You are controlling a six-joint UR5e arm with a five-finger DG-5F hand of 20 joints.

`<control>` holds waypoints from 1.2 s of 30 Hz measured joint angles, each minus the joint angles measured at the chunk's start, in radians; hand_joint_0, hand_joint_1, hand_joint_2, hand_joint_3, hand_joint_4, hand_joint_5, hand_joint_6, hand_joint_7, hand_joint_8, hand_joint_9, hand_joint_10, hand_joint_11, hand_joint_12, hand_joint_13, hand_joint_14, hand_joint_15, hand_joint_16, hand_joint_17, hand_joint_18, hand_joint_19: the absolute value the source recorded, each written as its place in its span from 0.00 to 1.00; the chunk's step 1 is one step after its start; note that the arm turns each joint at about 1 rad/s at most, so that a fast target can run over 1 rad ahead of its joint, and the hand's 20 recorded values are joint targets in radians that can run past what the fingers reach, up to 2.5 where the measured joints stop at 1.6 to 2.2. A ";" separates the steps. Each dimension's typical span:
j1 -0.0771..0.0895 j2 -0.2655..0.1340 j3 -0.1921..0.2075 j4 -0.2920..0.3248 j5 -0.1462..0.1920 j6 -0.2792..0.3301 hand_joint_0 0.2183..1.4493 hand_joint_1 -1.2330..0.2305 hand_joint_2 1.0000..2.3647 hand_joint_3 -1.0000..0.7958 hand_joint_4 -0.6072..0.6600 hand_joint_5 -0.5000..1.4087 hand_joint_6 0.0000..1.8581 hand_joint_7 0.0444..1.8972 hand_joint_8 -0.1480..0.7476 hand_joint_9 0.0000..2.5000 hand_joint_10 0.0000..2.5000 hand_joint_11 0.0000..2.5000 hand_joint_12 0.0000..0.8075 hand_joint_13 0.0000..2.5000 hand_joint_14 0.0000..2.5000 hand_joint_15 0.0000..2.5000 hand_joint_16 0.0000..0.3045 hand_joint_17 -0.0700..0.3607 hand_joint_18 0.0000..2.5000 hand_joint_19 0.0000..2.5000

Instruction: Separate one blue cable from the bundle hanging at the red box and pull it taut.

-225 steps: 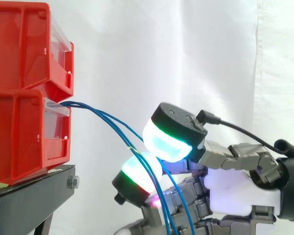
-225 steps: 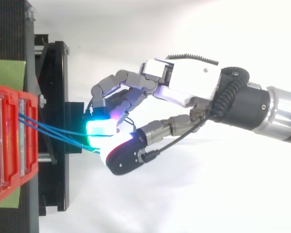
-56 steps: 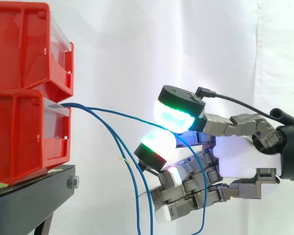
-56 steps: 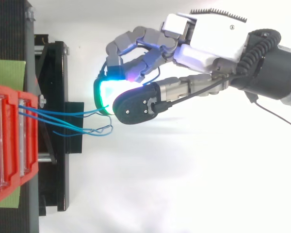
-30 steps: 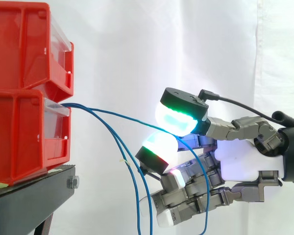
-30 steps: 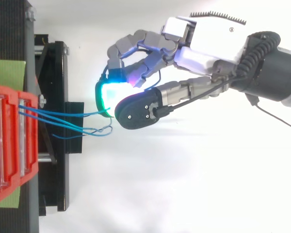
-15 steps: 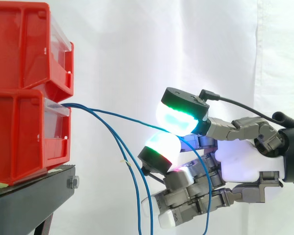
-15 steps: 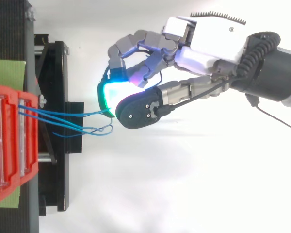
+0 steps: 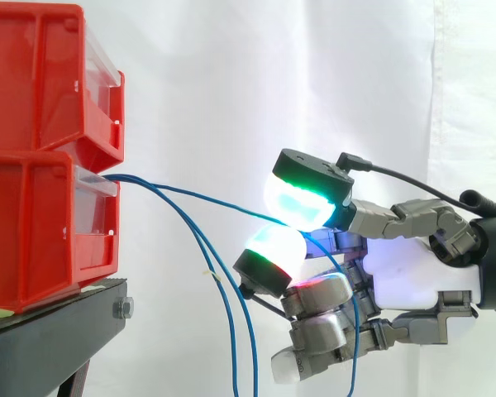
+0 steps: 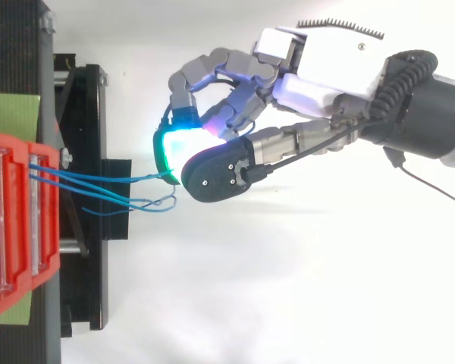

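Several thin blue cables come out of the lower red bin [image 9: 33,240] at its front lip. One blue cable [image 9: 207,198] runs to the right, nearly straight, into my hand [image 9: 413,277]. It passes between two glowing fingertips [image 9: 302,201], then drops in front of the curled fingers. My hand is shut on this cable, pinching it. The other blue cables [image 10: 98,199] sag away from the bin and hang down in loose loops left of my hand. In the top view my hand [image 10: 318,64] sits right of the stand, and the pinched cable [image 10: 98,180] reaches it.
A second red bin [image 9: 33,74] is stacked on the lower one. Both stand on a black stand [image 9: 58,331] at the left. A white curtain hangs behind. My arm comes in from the right edge [image 10: 440,129].
Since 7.5 s ago my hand has moved up and away from the bins with one cable, parting it from the others. In the last second the lower fingers have curled in further.
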 measured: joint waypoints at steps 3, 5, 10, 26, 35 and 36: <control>0.000 0.001 0.000 0.001 0.000 0.000 0.43 0.33 0.00 0.28 0.49 0.15 0.52 0.71 0.42 0.34 0.34 0.65 0.32 0.49 0.00 0.71 0.09 0.30 0.30 0.24; 0.000 0.000 0.000 0.001 -0.001 0.000 0.43 0.33 0.00 0.28 0.49 0.15 0.52 0.71 0.43 0.34 0.37 0.64 0.31 0.49 0.02 0.74 0.09 0.31 0.31 0.27; 0.000 0.001 0.000 -0.003 -0.001 -0.005 0.44 0.34 0.00 0.28 0.50 0.15 0.52 0.72 0.43 0.32 0.47 0.60 0.30 0.44 0.31 0.71 0.10 0.32 0.35 0.36; 0.000 0.001 0.000 -0.008 -0.001 -0.060 0.45 0.35 0.00 0.28 0.50 0.15 0.52 0.72 0.44 0.27 0.78 0.53 0.32 0.33 0.87 0.68 0.08 0.28 0.47 0.63; 0.000 0.001 0.000 -0.008 0.001 -0.061 0.46 0.35 0.00 0.28 0.51 0.15 0.52 0.72 0.45 0.27 0.84 0.52 0.34 0.29 1.00 0.69 0.07 0.27 0.55 0.77; 0.000 0.001 0.000 -0.008 0.001 -0.061 0.46 0.35 0.00 0.28 0.52 0.15 0.52 0.72 0.45 0.27 0.84 0.52 0.34 0.29 1.00 0.69 0.07 0.27 0.55 0.77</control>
